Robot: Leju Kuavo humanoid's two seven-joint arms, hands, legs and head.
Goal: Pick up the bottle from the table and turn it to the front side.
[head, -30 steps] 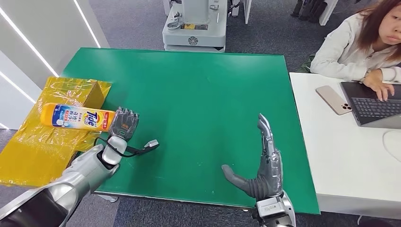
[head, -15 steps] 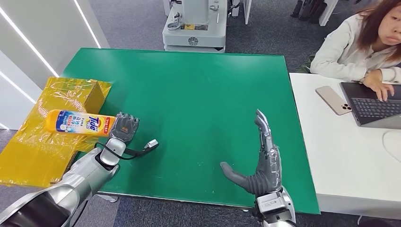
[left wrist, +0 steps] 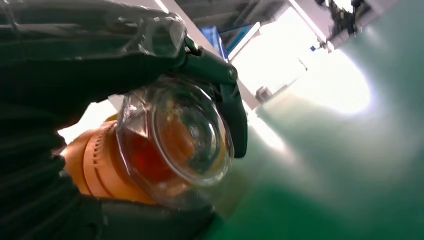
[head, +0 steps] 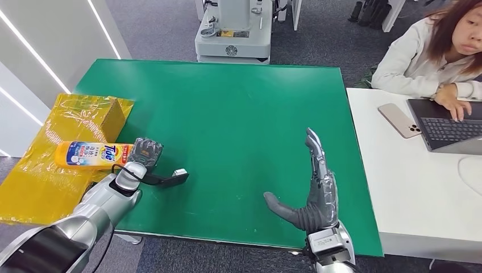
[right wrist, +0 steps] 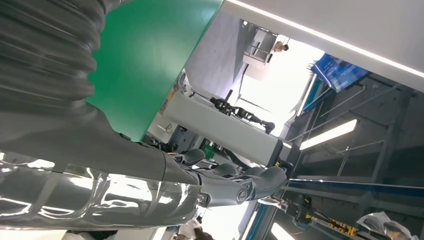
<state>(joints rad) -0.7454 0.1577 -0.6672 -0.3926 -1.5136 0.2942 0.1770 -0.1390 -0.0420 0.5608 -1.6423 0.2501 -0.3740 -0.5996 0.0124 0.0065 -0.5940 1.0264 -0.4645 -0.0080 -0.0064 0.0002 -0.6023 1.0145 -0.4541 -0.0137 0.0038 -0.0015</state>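
The robot's left hand [head: 143, 152] gripped an orange bottle [head: 94, 155] by its cap end at the left edge of the green worktop [head: 239, 125], the bottle lying on its side with its blue-and-white label facing up. Its body lay over a box wrapped in yellow film [head: 62, 142] that stood on the worktop's left end. In the left wrist view, dark fingers [left wrist: 227, 100] curled around the bottle's clear cap [left wrist: 175, 135] and ribbed orange neck, with the green surface close beneath. A short black bracket with a small silver camera [head: 179, 172] stuck out from the left wrist over the worktop, near the front left corner.

The robot's right hand [head: 315, 190] was held open and empty near the front right corner of the worktop, fingers straight and together, pointing toward the far edge, thumb stretched out to the side. The right wrist view showed the same straightened fingers [right wrist: 240, 187] against the room beyond.

Beyond the far edge of the worktop stood a pale grey machine base [head: 233, 34]. Beside the right edge, a white desk [head: 409, 187] carried a phone [head: 397, 120] lying flat and an open laptop [head: 449, 128], where a seated person [head: 426, 57] in a light top rested a hand on the keyboard.
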